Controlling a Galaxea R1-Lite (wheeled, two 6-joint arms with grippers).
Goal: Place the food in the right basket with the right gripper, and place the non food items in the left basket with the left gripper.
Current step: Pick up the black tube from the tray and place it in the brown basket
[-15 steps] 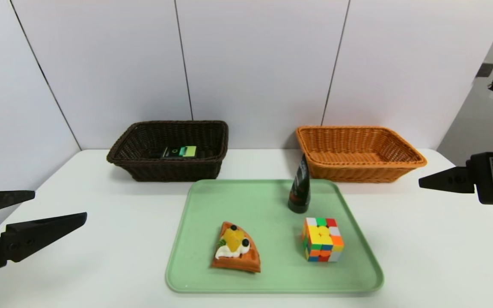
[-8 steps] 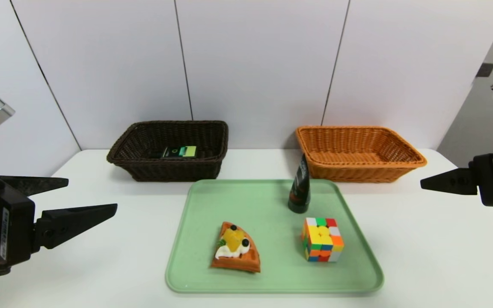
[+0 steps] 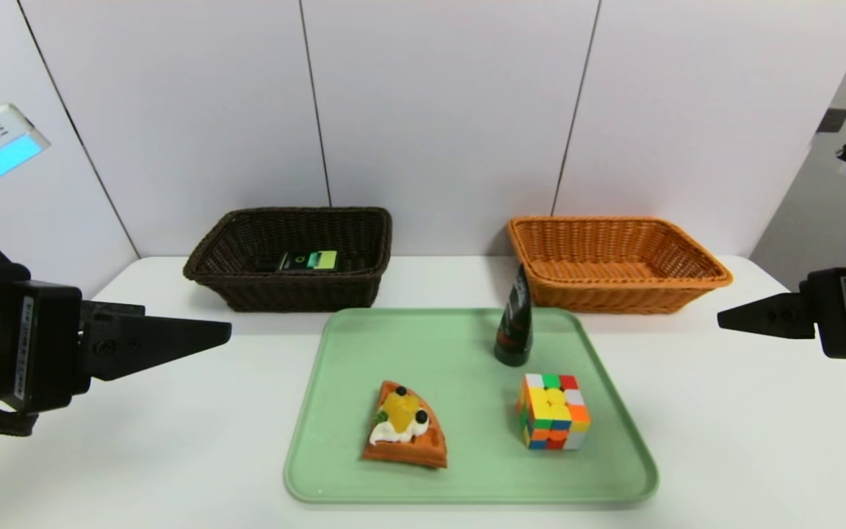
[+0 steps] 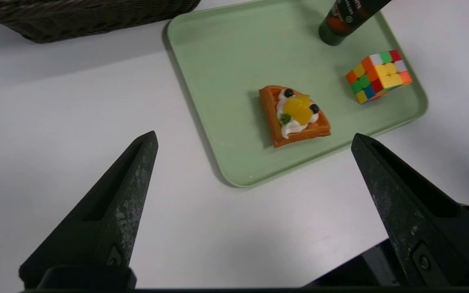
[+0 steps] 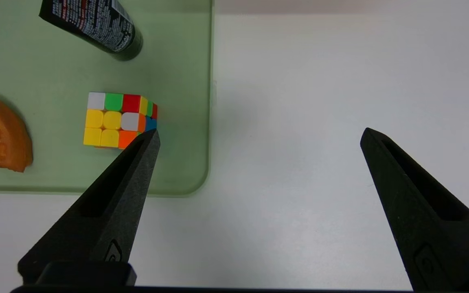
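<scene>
The waffle wedge [image 3: 404, 426] [image 4: 295, 115] lies on the front left of a green tray [image 3: 430, 345]. A black tube [image 3: 515, 319] [image 5: 96, 24] stands on its cap at the tray's back right, with the puzzle cube [image 3: 553, 411] [image 5: 118, 120] just in front of it. A black bottle with a green label [image 3: 309, 260] lies inside the dark brown left basket [image 3: 210, 257]. The orange-tan right basket [image 3: 614, 294] holds nothing I can see. My left gripper [image 3: 221, 334] [image 4: 253, 136] hovers open above the table left of the tray. My right gripper [image 3: 722, 320] [image 5: 259, 132] hangs open to the tray's right.
Both baskets stand against the back wall, behind the tray. White table shows on both sides of the tray [image 4: 226, 61] and in front of it. The dark basket's wall [image 4: 75, 16] shows in the left wrist view.
My left gripper has risen and moved right toward the tray, turning so one finger hides the other. The right gripper has barely moved. Nothing on the tray has shifted.
</scene>
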